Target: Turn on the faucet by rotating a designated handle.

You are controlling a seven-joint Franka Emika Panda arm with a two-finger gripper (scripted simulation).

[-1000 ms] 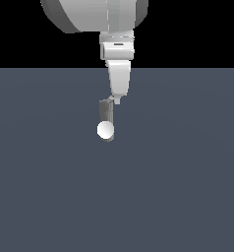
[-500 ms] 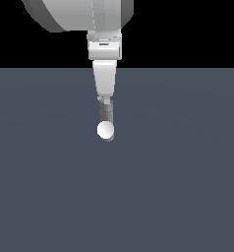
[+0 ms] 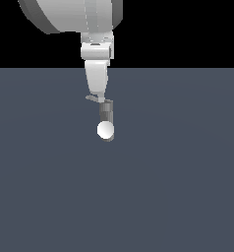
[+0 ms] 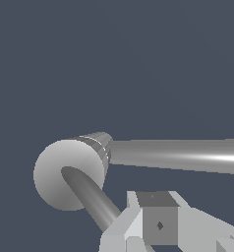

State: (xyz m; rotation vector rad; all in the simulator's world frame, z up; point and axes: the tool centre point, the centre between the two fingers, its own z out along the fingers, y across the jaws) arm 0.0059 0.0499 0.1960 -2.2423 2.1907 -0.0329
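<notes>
Right now your gripper sits against the handle atop the faucet, apparently to push it; its opening can't be judged.

The hand shifted sideways; the handle seemingly swung out.

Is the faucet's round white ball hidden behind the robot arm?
No, in the exterior view the white round end of the faucet shows fully, below the tip of the arm.
</notes>
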